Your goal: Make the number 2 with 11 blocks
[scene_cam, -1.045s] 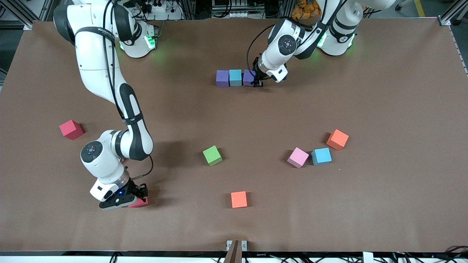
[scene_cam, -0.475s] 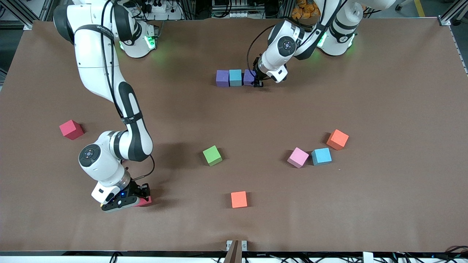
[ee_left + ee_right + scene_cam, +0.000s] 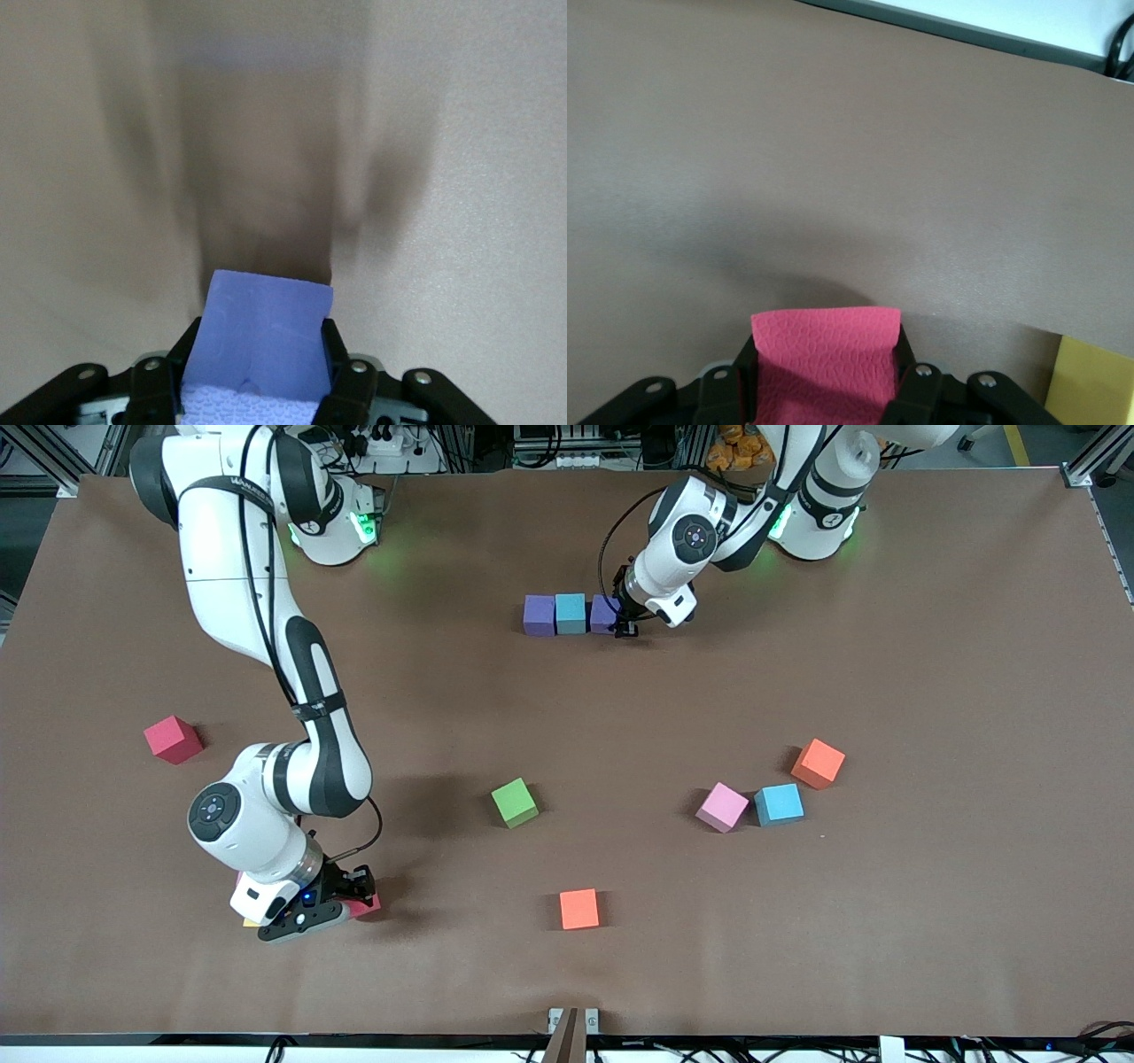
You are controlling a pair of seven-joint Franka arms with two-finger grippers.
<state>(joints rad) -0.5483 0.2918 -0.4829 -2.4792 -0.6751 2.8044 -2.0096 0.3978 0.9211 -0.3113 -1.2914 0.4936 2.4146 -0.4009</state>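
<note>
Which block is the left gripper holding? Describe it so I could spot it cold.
Near the robots' bases, three touching cubes form a short row. The left gripper is shut on the purple cube at the row's end toward the left arm; its neighbour, the light blue cube, and the other purple cube stand free.

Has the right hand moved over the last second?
Yes. The right hand, shut on a matte pink cube, has shifted toward the orange-red cube, which stayed put.

The right gripper (image 3: 341, 899) hides most of a pink block (image 3: 365, 906); a yellow cube (image 3: 1094, 382) is cut off, perhaps half.
</note>
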